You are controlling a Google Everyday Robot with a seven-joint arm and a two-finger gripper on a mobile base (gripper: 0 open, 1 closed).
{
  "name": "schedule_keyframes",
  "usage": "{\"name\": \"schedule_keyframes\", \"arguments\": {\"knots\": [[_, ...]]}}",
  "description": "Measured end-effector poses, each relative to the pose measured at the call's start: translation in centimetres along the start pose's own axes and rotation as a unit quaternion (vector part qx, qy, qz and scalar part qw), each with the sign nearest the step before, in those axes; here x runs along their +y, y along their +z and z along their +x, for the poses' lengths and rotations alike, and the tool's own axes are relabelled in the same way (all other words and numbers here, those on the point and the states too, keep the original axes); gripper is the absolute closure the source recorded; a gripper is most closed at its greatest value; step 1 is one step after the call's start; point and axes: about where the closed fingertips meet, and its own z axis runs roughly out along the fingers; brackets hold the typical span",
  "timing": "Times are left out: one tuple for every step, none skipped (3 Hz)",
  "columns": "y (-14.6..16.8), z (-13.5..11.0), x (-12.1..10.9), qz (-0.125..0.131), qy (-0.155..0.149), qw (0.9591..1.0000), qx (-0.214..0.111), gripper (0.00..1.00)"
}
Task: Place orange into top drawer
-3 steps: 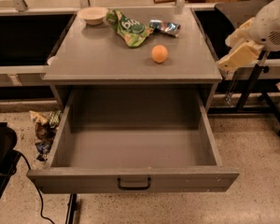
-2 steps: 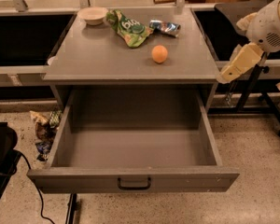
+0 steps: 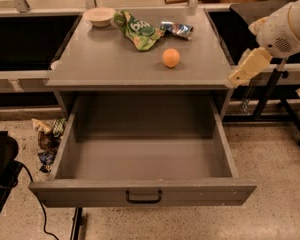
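The orange (image 3: 171,57) sits on the grey table (image 3: 105,64), toward its right half and just in front of a green snack bag (image 3: 138,29). A blue-and-silver can (image 3: 176,29) lies behind it, and a beige bowl (image 3: 99,16) stands at the back left. Below, the top drawer (image 3: 85,194) is pulled fully out, its black handle (image 3: 143,198) facing front. The robot's hand (image 3: 245,69) hangs off the table's right edge, well apart from the orange (open).
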Motion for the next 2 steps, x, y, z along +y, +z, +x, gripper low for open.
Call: {"name": "schedule_keyframes", "arguments": {"knots": [[3.3,-1.1,-1.0,-0.004,0.032,0.9988,-0.037,0.00],[7.3,-2.6,-1.6,-0.020,0.058,0.9944,-0.086,0.00]]}}
